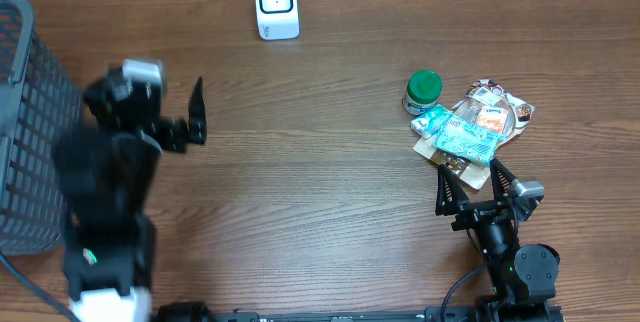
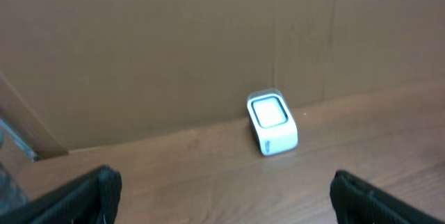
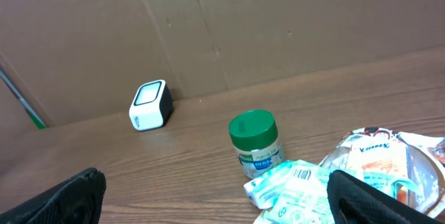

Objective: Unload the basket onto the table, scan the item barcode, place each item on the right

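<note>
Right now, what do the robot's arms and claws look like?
Both arms are black. The left arm has a pale grey block near its wrist, a white base and a small green spot. The right arm has a round joint, a silver block and a black cable at its foot. The left claw and right claw each have two black fingers.

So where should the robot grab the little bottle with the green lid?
Probably across the green lid, coming straight down with the right hand. The bottle stands upright with its top bare, while packets crowd its near side.
</note>
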`<state>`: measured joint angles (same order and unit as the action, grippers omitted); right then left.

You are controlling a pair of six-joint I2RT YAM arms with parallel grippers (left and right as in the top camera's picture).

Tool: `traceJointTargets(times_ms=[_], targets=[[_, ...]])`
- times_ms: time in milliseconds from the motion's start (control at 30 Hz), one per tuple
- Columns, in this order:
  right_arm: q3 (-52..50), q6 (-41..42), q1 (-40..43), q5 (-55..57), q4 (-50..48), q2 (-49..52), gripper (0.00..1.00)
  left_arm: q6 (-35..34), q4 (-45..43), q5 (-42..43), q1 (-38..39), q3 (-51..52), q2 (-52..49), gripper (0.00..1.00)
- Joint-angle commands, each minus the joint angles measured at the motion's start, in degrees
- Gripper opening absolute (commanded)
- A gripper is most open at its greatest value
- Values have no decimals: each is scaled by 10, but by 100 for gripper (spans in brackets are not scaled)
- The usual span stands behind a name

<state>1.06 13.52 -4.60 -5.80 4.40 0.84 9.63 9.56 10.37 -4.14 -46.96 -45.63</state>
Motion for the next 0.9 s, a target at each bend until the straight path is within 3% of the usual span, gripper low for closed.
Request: traceJointTargets(times_ms=[0, 200, 467, 633, 867], targets=[[-6, 1, -3, -3, -2, -7, 100, 2, -77, 13, 1, 137, 112, 100], [-6, 1, -3, -3, -2, -7, 100, 10, -144, 10, 0, 326, 287, 99], [-6, 1, -3, -3, -2, -7, 100, 105, -143, 10, 1, 458, 416, 100], [-6, 1, -3, -3, -2, -7, 100, 113, -61, 11, 5, 467, 455, 100], [-6, 1, -3, -3, -2, -7, 100, 114, -63, 11, 4, 467, 454, 100]])
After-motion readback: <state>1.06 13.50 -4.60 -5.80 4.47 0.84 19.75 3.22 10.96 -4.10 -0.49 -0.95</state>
